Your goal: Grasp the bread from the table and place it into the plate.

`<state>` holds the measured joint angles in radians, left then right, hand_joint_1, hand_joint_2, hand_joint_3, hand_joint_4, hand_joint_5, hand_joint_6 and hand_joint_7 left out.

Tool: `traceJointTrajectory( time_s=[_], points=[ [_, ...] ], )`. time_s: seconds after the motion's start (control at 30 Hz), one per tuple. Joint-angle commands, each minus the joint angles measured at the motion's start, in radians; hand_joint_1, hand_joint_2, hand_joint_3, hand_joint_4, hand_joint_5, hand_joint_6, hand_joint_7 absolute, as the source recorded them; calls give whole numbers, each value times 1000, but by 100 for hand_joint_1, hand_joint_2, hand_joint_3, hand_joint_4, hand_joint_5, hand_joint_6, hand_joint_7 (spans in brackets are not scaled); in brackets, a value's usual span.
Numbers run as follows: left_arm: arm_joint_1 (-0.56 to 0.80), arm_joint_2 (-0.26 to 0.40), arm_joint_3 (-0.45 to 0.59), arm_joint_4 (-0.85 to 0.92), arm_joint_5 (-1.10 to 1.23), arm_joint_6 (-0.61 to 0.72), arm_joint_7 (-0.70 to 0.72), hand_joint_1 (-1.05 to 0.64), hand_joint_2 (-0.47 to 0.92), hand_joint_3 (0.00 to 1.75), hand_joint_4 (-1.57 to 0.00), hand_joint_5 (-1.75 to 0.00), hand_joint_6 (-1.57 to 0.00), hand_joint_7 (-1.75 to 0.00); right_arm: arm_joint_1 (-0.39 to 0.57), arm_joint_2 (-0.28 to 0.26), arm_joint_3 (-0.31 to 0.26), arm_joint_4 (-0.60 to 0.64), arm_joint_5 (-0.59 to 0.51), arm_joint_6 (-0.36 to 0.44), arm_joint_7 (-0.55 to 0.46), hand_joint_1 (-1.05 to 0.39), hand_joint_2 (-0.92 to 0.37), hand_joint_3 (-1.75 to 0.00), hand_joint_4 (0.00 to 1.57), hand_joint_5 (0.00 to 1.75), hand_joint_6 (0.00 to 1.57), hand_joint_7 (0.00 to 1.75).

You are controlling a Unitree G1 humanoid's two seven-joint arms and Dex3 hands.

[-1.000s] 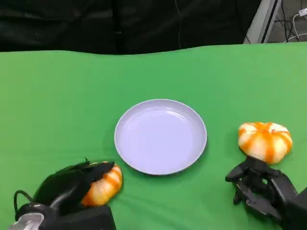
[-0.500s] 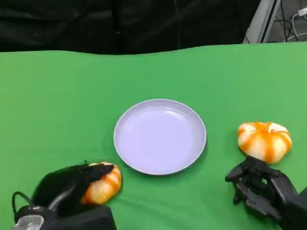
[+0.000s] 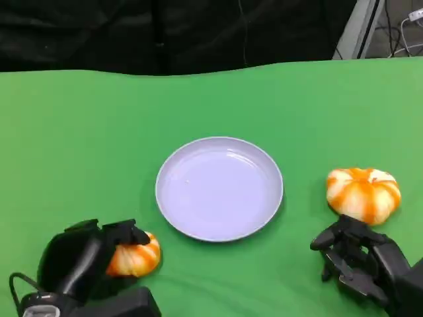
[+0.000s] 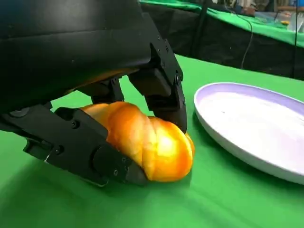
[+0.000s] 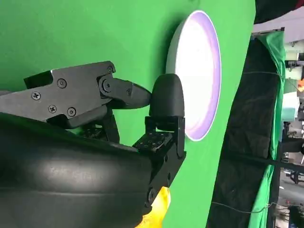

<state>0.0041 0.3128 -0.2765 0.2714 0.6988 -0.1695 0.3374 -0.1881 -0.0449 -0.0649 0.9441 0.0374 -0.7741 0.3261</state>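
Item one: the green table (image 3: 79, 132), carrying everything here, with a black backdrop (image 3: 165, 33) hanging behind its far edge.

Item two: the plate (image 3: 219, 188), pale lavender and round, sitting at the middle of the table with nothing lying in it. In the left wrist view its rim (image 4: 223, 128) is standing just beside the gripped bread, not touching it.

Item three: the left hand (image 3: 82, 254), at the near left of the table, wrapping its fingers (image 4: 161, 95) over and under the bread (image 3: 134, 256). That orange-and-white twisted roll is sitting low against the cloth, near the plate's near-left edge; from the left wrist view (image 4: 147, 142) it looks to be resting on the table, though I cannot be sure whether it is just clear of it.

Item four: a second bread (image 3: 363, 193), rounder and striped orange and white, lying on the table to the right of the plate and apart from it.

Item five: the right hand (image 3: 360, 257), hovering just on the near side of that second bread, holding nothing, its fingers (image 5: 118, 92) closed together and pointing toward the plate (image 5: 199, 71). A sliver of yellow bread (image 5: 159, 209) is showing beneath its shell.
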Motion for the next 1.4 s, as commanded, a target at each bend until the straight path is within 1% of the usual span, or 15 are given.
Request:
traceJointTrajectory(
  time_s=[0.03,0.2,0.4,0.47,0.5,0.63,0.73,0.8,0.87,0.9,0.97,1.17,1.27,1.37,1.4],
  points=[
    [19,9,11,11,-7,2,19,-13,82,44,-80,-175,-86,-133,-8,-15,-4,8,7,-11,1,-25,-92,-49,58,175,65,124],
    [26,13,18,-7,-14,9,7,-14,84,38,-81,-172,-94,-118,-9,-13,-3,7,2,-12,-6,-25,-92,-49,58,174,65,123],
    [49,18,32,-54,-9,6,21,-10,85,31,-82,-171,-93,-119,-9,-12,0,6,-1,-17,-8,-26,-92,-49,58,174,65,122],
    [56,21,37,-67,-8,1,26,-10,87,31,-85,-168,-94,-118,-8,-12,0,6,-1,-17,-9,-26,-92,-49,58,174,65,123],
    [57,21,39,-70,-7,0,26,-10,87,30,-85,-168,-95,-117,-8,-12,0,5,-1,-16,-9,-26,-92,-49,57,174,65,123],
    [94,30,72,-179,6,11,21,-9,85,32,-86,-165,-96,-113,-5,-10,0,1,0,-7,-10,-25,-92,-49,57,174,65,123],
    [106,33,89,-232,10,18,9,-9,82,36,-85,-167,-98,-109,-6,-10,1,2,-1,-11,-11,-25,-92,-49,57,175,65,123],
    [111,34,105,-277,5,24,-2,-9,78,45,-90,-161,-100,-106,-7,-11,1,4,-1,-13,-11,-25,-92,-49,57,174,65,123],
    [115,35,119,-317,-2,36,-22,-9,67,66,-91,-159,-102,-102,-9,-10,0,8,2,-15,-8,-24,-92,-49,57,175,65,123],
    [117,33,125,-336,-1,43,-29,-9,62,74,-92,-159,-103,-100,-10,-9,0,10,2,-14,-8,-24,-92,-50,57,175,65,123],
    [119,31,133,-360,6,52,-33,-8,59,78,-92,-159,-104,-100,-11,-9,0,13,-2,-17,-14,-24,-92,-50,58,175,66,124],
    [115,27,147,-400,1,34,-29,-6,59,82,-93,-159,-104,-100,-12,-9,5,15,-17,-20,-30,-26,-92,-49,58,174,65,124],
    [111,21,147,-408,1,18,-19,-6,57,86,-92,-160,-102,-106,-12,-8,6,13,-18,-17,-32,-26,-92,-49,58,174,65,124],
    [99,11,145,-395,-14,-4,-15,-6,56,88,-91,-161,-101,-109,-13,-9,7,14,-19,-18,-33,-26,-92,-49,58,175,66,124],
    [80,2,138,-371,-25,-25,-7,-6,53,96,-97,-150,-103,-103,-14,-8,7,17,-17,-18,-30,-25,-92,-49,58,175,65,124]
  ],
)
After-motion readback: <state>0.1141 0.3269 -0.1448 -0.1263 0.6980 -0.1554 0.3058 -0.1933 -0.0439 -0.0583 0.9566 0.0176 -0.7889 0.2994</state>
